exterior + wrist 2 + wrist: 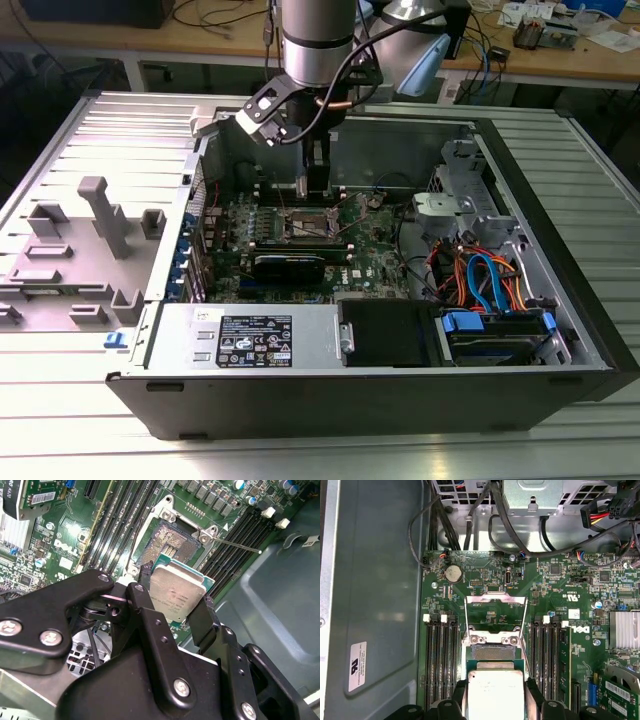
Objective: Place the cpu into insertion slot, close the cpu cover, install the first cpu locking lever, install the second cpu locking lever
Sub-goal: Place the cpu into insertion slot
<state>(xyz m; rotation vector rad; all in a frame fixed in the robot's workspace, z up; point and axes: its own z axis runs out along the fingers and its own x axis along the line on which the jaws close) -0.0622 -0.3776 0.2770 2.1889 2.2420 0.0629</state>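
My gripper (175, 607) is shut on the cpu (177, 592), a flat square chip with a dull silvery top, held by two opposite edges between the black fingers (145, 612). The first wrist view shows the cpu (494, 692) hanging just above and slightly off the insertion slot (492, 653), whose dark pin field is partly uncovered. The cpu cover (495, 600), a thin silvery frame, stands swung open beyond the slot. A thin wire locking lever (235, 544) sticks out, unlatched. In the exterior view the gripper (315, 188) hangs over the insertion slot (310, 225) inside the open computer case.
Long black memory slots (441, 665) flank the socket on both sides. A finned heatsink (625, 630) and bundles of cables (480, 275) lie nearby. The case walls (400, 150) surround the green motherboard (375, 250). Grey plastic fixtures (100, 215) stand at the exterior view's left.
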